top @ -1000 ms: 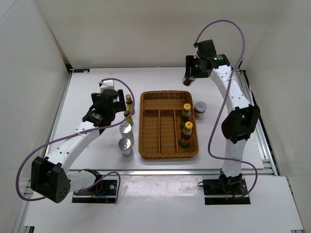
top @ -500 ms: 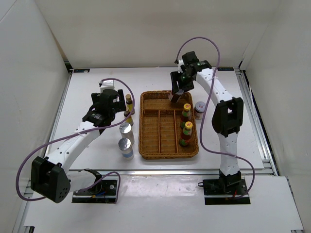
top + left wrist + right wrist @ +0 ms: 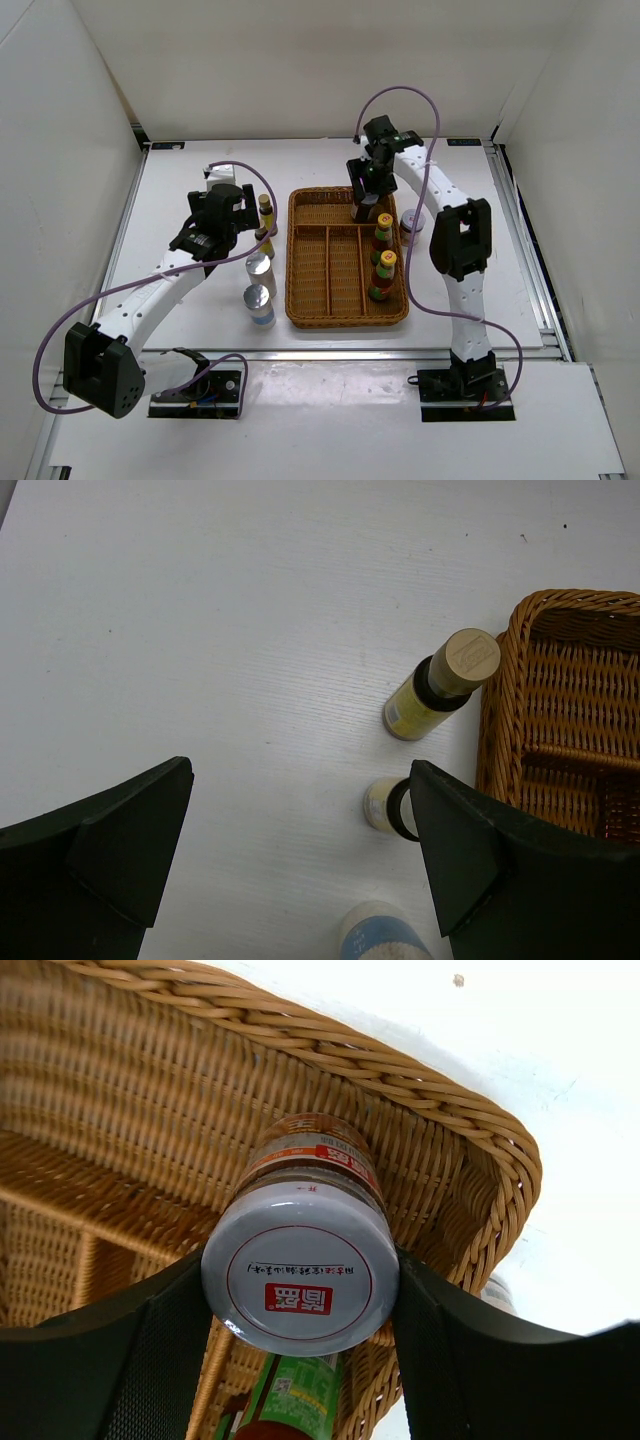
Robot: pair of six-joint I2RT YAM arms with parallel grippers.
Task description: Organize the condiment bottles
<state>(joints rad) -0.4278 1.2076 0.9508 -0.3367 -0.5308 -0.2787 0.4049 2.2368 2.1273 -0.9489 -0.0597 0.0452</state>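
Above white table [image 3: 180,180] (white-walled room [image 3: 250,70]) — right end effector [image 3: 366,203] grips jar [image 3: 300,1270].

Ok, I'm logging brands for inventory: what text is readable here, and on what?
Nothing clear enough to quote.
Lid of white-lidded jar: red logo, line of Chinese characters, upside down, blurred.
Its side label: red band, unreadable.
Green label of red sauce bottle: print too small.

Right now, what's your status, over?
Right gripper shut on white-lidded jar, at wicker tray's far right corner. Left gripper open, empty. Red sauce bottle close beside jar.
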